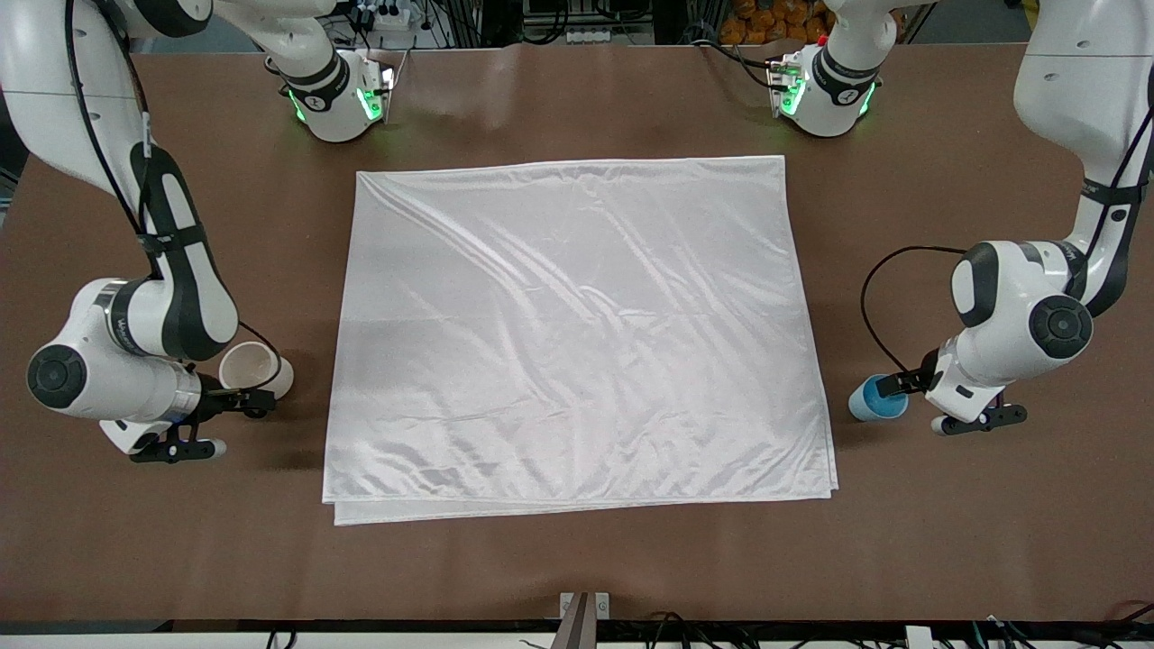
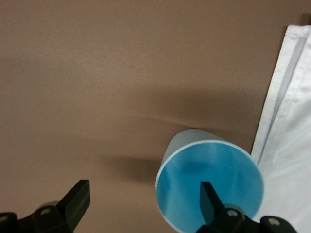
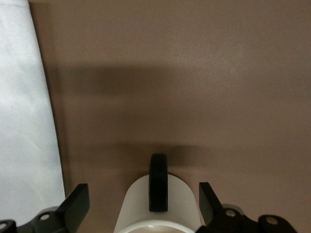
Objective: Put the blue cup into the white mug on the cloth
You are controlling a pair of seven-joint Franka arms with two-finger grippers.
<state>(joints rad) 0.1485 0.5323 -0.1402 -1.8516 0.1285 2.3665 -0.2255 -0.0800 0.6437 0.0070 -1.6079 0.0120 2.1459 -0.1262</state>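
The blue cup (image 1: 877,398) stands upright on the brown table, off the cloth (image 1: 577,333), at the left arm's end. My left gripper (image 1: 906,386) is open over it; in the left wrist view (image 2: 144,204) one fingertip (image 2: 211,201) sits over the cup's bright blue inside (image 2: 194,184), the other over bare table. The white mug (image 1: 255,370) stands off the cloth at the right arm's end. My right gripper (image 1: 236,398) is open, its fingers either side of the mug (image 3: 158,208), black handle (image 3: 158,182) facing away from the hand. The cloth lies flat mid-table.
The cloth's edge shows in both wrist views (image 2: 291,121) (image 3: 24,121). Both arm bases (image 1: 338,99) (image 1: 820,90) stand along the table's edge farthest from the front camera. A small metal bracket (image 1: 583,613) sits at the nearest edge.
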